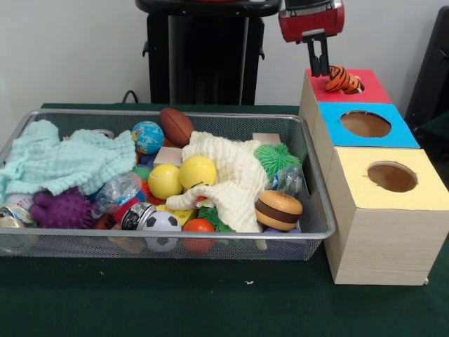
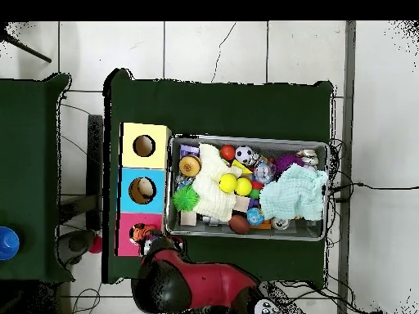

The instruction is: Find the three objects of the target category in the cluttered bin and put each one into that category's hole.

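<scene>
Gripper over red box, fingers close together, touching tiger; I cannot tell if still pinching. Tiger lies on red face, hole hidden under it. Risk: tiger sits across rim, not dropping, or slides off. Other plush in bin not visible, maybe under cloths.
</scene>
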